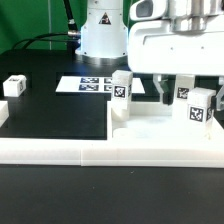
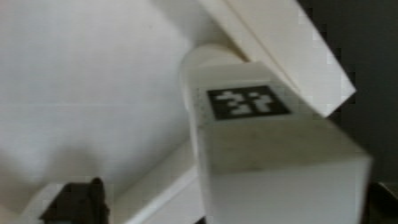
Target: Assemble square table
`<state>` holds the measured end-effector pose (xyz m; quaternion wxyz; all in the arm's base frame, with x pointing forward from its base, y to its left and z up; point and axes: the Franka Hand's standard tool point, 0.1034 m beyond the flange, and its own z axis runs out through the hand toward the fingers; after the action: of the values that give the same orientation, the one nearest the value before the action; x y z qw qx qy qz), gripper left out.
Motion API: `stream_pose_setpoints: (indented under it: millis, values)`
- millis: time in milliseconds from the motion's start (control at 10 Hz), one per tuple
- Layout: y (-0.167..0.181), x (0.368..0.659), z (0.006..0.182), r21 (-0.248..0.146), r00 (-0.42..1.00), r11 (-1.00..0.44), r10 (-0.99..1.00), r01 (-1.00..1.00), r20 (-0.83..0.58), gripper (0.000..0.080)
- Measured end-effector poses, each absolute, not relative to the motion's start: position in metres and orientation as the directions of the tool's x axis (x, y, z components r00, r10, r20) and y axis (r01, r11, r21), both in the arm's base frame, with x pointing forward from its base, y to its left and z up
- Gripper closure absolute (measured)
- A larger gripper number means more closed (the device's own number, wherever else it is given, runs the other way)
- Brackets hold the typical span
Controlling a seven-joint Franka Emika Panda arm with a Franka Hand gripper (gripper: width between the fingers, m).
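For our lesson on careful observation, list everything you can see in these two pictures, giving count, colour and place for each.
tabletop: one, white, on the table toward the exterior view's right, behind the rail.
corner leg: one, white with a black tag, upright at the tabletop's corner toward the exterior view's left.
rear leg: one, white, tagged, right by the gripper's fingers.
front leg: one, white, tagged, beside the rear leg, at the exterior view's right.
loose leg: one, white, alone on the table at the exterior view's far left.
border rail: one, white, along the front.
marker board: one, white with black tags, flat at the back.
table: one, black.
robot base: one, white, at the back.
gripper: one, white with dark fingers, over the tabletop; open.
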<state>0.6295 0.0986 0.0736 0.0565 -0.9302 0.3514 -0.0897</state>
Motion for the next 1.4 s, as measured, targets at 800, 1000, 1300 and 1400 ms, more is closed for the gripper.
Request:
stream_pose_setpoints:
  millis: [800, 1000, 1300, 1400]
  values:
    - [0.109, 0.644, 0.078, -0.189, 0.75, -0.756, -0.651, -0.627, 0.117, 0.0151]
    - [0.109, 0.644, 0.078, -0.188, 0.75, -0.756, -0.651, -0.627, 0.117, 0.0151]
    - [0.109, 0.635, 0.08, -0.16, 0.742, -0.737, -0.669, -0.657, 0.038, 0.0151]
    - [0.106, 0.633, 0.082, -0.137, 0.727, -0.718, -0.686, -0.682, -0.024, 0.0151]
